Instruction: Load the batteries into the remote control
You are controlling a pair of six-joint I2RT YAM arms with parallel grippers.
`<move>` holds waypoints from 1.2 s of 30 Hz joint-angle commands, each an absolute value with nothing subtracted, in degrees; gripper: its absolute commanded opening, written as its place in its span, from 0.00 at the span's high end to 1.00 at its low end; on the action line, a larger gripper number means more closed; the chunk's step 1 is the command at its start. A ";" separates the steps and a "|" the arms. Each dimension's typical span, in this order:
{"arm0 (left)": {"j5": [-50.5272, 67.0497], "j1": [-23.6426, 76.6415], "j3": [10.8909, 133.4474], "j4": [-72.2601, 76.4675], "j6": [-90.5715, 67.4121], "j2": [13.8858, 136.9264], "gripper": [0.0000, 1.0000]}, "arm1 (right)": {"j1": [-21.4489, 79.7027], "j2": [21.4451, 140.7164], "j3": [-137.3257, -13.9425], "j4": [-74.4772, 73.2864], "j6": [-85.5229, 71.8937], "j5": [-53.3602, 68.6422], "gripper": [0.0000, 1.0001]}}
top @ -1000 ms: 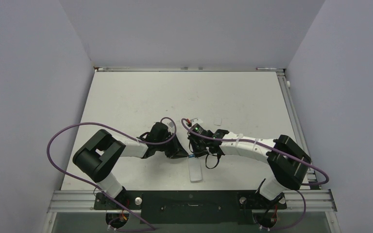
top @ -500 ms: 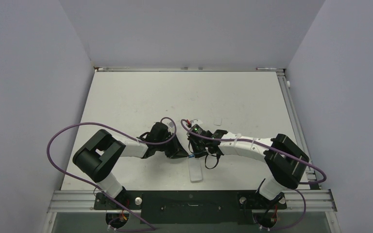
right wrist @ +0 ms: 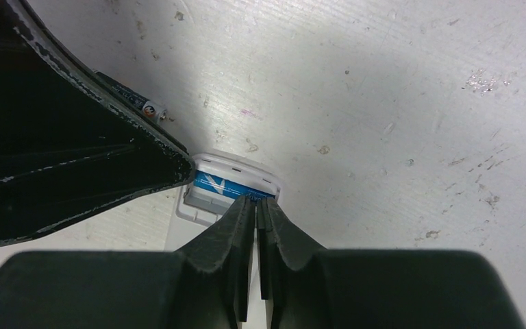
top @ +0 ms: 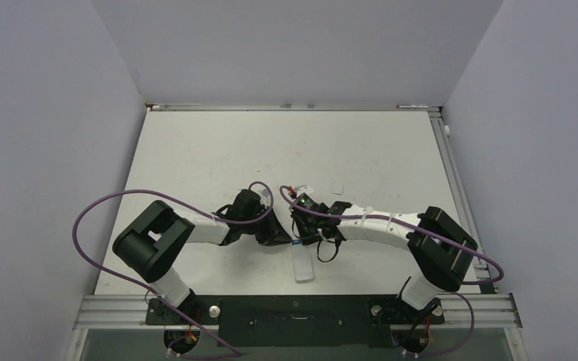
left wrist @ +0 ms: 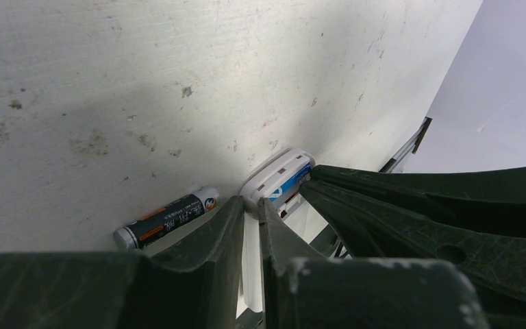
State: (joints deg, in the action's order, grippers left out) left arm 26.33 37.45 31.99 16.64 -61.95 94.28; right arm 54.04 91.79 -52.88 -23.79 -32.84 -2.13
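The white remote control [top: 302, 265] lies back-up near the front middle of the table, its battery compartment open at the far end. The blue battery [right wrist: 222, 185] sits in that compartment; it also shows in the left wrist view [left wrist: 293, 179]. The dark grey-black battery [left wrist: 168, 218] lies loose on the table just beside the remote's end [left wrist: 274, 173]. My left gripper [left wrist: 250, 204] is closed on the remote's side edge, with a white strip of it between the fingers. My right gripper [right wrist: 255, 200] is slightly open, its tips resting against the blue battery's end.
A tiny white square plastic piece [top: 338, 187] lies just beyond the grippers. The two grippers nearly touch each other [top: 295, 241]. The metal rail [top: 293, 304] runs along the near edge.
The right arm's elbow has shifted slightly left. Both grippers stay at the remote's open end.
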 commanded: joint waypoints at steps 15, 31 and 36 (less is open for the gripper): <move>27.16 37.75 32.76 17.46 -61.88 92.14 0.90 | 55.94 94.76 -52.84 -24.14 -33.54 -5.55 0.91; 26.04 37.88 33.09 13.98 -61.07 88.42 0.74 | 55.71 85.07 -56.10 -28.62 -33.04 -9.74 0.83; 25.84 38.03 33.07 11.05 -60.67 85.85 0.65 | 55.51 82.57 -52.82 -30.18 -31.95 -11.28 0.79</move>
